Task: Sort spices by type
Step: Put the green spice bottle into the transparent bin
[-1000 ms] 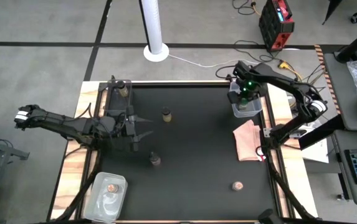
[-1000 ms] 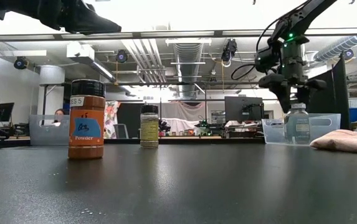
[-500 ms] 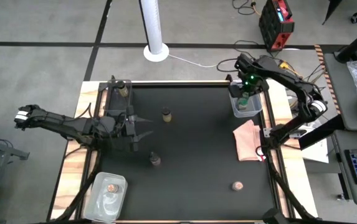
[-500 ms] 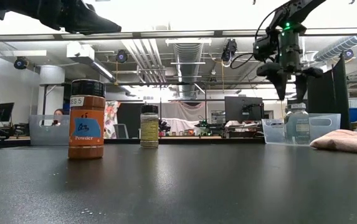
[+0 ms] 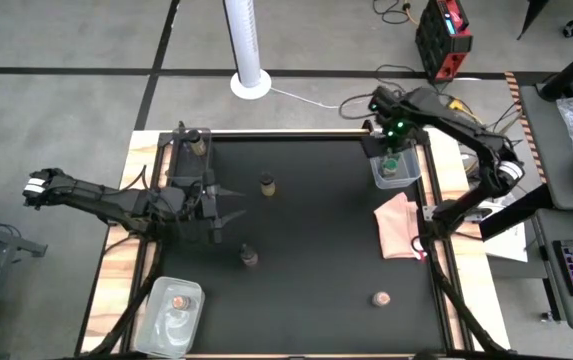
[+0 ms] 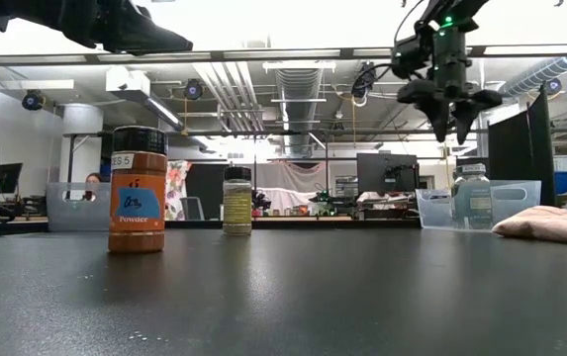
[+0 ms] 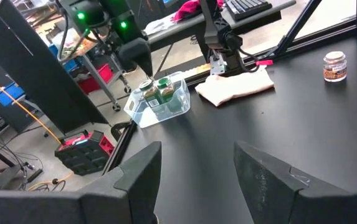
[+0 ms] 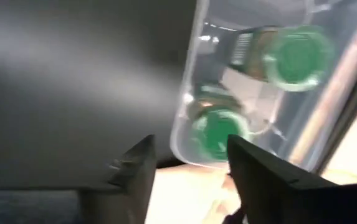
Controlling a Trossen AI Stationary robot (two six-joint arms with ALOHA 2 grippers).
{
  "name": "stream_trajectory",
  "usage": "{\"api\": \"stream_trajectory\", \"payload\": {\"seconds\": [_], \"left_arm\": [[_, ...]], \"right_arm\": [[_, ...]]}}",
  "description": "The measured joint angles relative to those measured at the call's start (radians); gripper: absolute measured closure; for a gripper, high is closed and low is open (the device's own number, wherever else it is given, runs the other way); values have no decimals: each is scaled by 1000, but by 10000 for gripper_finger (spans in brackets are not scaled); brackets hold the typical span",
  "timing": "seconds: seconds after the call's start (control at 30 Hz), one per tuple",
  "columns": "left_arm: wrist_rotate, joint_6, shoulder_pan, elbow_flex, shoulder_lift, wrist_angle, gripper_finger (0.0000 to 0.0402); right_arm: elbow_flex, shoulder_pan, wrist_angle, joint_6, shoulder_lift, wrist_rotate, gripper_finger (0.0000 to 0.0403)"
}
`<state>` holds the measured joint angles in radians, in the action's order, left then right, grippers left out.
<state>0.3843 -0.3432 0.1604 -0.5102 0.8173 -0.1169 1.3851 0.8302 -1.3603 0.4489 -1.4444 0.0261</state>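
The clear tub at upper right holds two green-lidded spice jars; the right gripper hangs above it, fingers apart and empty. A pink-topped jar sits in the lower-left tub. The left gripper, at left, is parted, holding nothing.

Grey concrete floor crossed by dark seams surrounds the table; a white round-based pole stands behind it, near a red and black box. Overhead, silver ceiling ducts run between bright strip lights.
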Motion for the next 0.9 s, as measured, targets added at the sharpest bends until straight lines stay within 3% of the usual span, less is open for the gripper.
{"api": "stream_trajectory", "payload": {"seconds": [0.3,0.9], "left_arm": [[0,0,0,0,0,1,217],[0,11,0,2,0,17,217]], "right_arm": [[-11,-168,19,48,-88,-27,378],[-86,-136,75,83,-148,-93,394]]}}
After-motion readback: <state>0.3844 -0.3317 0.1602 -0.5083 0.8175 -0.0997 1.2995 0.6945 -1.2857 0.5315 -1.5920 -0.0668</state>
